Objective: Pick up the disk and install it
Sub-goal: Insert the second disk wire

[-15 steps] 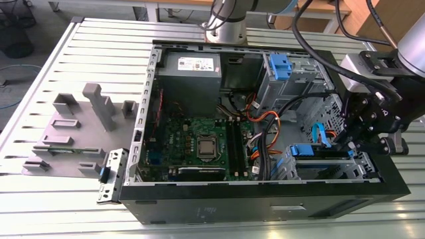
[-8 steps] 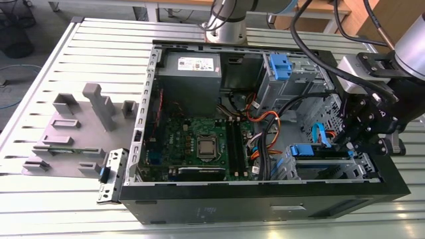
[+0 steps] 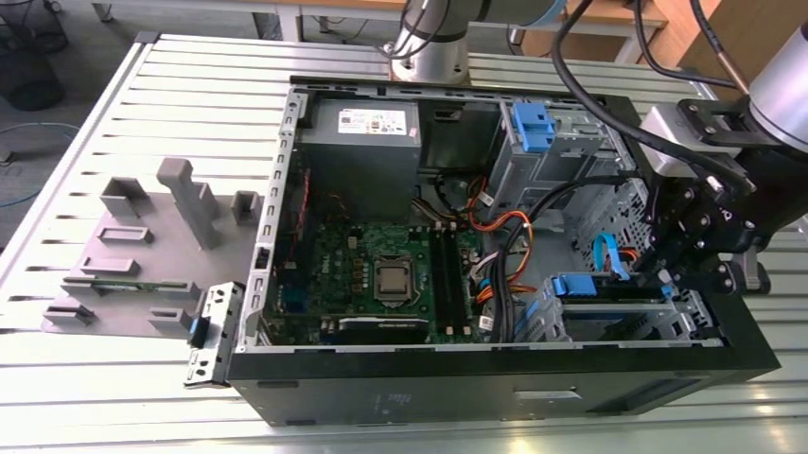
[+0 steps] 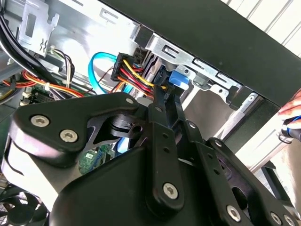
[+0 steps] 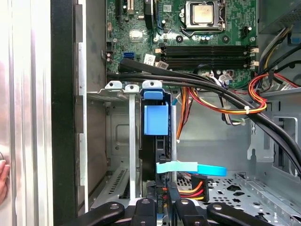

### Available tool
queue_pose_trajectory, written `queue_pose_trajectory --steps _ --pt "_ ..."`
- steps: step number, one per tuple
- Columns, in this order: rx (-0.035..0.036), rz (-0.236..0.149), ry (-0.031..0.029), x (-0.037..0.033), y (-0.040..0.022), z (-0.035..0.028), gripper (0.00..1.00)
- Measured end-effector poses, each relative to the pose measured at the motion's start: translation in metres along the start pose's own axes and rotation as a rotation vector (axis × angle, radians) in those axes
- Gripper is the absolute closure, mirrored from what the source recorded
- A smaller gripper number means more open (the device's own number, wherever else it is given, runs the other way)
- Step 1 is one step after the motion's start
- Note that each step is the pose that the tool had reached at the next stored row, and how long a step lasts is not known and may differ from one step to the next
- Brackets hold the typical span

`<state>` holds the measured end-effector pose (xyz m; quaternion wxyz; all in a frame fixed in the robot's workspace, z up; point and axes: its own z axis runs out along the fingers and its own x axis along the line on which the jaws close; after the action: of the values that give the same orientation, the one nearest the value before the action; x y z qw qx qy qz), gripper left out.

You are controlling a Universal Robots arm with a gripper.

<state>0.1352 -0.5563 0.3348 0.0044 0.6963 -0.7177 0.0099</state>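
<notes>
Disk (blue rails) sits upright in drive cage of open computer case; gripper at its cabled end, fingers slightly open.

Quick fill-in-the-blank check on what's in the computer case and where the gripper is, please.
1. The gripper hangs over the drive ____ in the computer case.
2. The latch on the disk is coloured ____.
3. The flat data cable at the disk is light ____.
4. The motherboard's CPU socket has no ____ fitted.

Missing: cage; blue; blue; cooler
</notes>
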Motion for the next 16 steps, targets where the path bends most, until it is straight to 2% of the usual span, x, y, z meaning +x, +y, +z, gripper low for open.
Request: queue_pose_trajectory --steps 16 --pt "0.0001 0.000 0.0032 -0.0023 -0.0041 0.0004 0.76"
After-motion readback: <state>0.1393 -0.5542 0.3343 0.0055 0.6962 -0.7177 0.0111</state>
